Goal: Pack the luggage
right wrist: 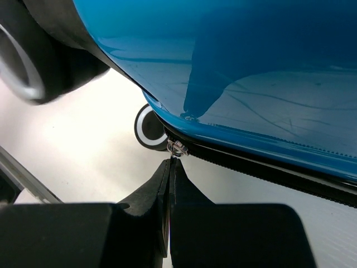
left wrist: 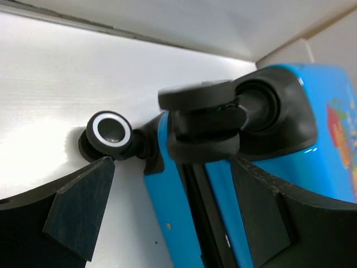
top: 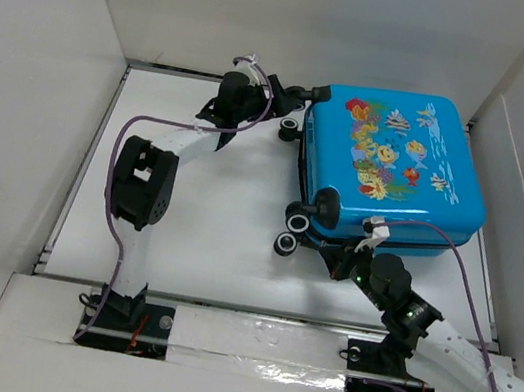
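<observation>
The luggage (top: 395, 164) is a bright-blue hard-shell suitcase with a fish print, lying flat and closed at the back right. My left gripper (top: 295, 104) is open at its far-left corner; in the left wrist view (left wrist: 174, 167) the jaws straddle the blue shell (left wrist: 312, 111) and its black zipper seam, below a black wheel (left wrist: 111, 129). My right gripper (top: 337, 260) is at the near-left corner. In the right wrist view (right wrist: 169, 163) the jaws are pressed together on the metal zipper pull (right wrist: 177, 148) at the zipper line under the blue shell (right wrist: 251, 67).
White walls box in the table on the left, back and right. Black wheels (top: 286, 244) stick out of the suitcase's left side, one close to my right gripper (right wrist: 149, 127). The suitcase nearly touches the right wall (top: 505, 198).
</observation>
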Robot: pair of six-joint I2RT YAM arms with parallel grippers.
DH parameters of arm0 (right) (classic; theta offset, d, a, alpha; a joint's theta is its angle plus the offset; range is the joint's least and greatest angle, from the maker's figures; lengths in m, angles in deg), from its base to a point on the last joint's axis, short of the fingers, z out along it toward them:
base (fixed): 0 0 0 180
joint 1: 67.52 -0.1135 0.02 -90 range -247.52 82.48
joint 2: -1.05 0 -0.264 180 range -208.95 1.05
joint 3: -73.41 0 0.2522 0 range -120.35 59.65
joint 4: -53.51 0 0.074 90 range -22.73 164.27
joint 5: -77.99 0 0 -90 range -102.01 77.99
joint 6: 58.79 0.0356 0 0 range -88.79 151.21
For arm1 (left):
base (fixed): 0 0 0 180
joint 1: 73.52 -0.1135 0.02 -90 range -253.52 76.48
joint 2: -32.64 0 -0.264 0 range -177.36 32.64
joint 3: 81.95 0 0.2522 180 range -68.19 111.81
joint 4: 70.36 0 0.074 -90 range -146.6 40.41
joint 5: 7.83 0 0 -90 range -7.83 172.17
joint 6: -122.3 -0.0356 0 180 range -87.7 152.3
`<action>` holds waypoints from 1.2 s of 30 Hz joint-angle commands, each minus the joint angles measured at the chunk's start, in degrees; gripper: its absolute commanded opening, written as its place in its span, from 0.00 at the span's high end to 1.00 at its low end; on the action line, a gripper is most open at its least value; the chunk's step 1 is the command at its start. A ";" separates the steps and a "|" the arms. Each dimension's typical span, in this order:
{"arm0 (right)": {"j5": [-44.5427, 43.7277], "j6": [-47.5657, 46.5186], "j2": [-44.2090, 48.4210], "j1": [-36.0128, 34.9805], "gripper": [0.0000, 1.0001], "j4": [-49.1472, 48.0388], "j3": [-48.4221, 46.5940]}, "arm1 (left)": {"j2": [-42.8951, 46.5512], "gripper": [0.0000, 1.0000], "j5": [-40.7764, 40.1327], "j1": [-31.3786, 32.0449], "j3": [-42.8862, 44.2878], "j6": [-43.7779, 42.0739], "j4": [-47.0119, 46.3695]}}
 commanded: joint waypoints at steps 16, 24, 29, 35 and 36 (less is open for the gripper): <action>9.23 -0.22 -0.88 -0.34 1.00 -10.30 -2.59 | -6.05 0.21 8.86 0.58 10.64 -1.47 -0.25; 10.37 -0.39 -2.46 -0.34 1.00 -10.57 -2.94 | -8.16 0.22 10.27 1.10 11.88 2.31 -5.95; 9.84 -0.13 -2.46 -0.34 1.00 -10.74 -2.59 | -7.02 0.23 11.23 1.11 9.85 5.22 -11.84; 9.84 -0.04 -2.37 -0.34 1.00 -10.57 -2.33 | -6.66 0.33 10.71 1.11 9.32 8.12 -14.06; 9.84 -0.13 -2.28 -0.34 1.00 -10.57 -2.32 | -7.62 0.35 10.79 1.11 10.80 8.20 -13.35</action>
